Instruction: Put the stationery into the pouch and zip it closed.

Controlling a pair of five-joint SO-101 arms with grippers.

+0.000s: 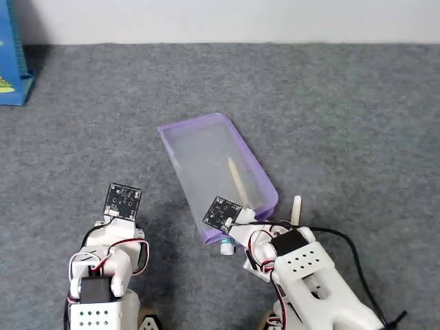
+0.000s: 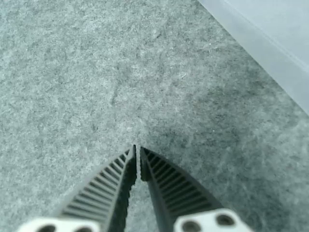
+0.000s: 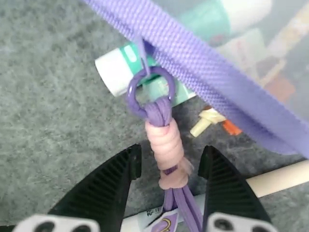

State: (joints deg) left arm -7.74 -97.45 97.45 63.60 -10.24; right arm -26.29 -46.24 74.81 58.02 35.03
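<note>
The translucent pouch (image 1: 210, 161) with purple trim lies in the middle of the grey carpet, a pencil (image 1: 238, 180) inside it. At its near corner a white and teal glue stick (image 3: 120, 70) pokes out beneath the purple zip band (image 3: 217, 72). The zip's ring (image 3: 149, 89) carries a purple cord wrapped in pink (image 3: 166, 145). My right gripper (image 3: 171, 154) stands open with a finger on each side of that cord, not touching it. My left gripper (image 2: 137, 151) is shut on nothing, low over bare carpet left of the pouch (image 2: 270, 38).
A pale wooden stick (image 1: 296, 208) lies on the carpet just right of the pouch's near corner, next to the right arm (image 1: 302, 265). A small cream and orange piece (image 3: 212, 121) lies by the zip band. A blue box (image 1: 12, 55) stands far left.
</note>
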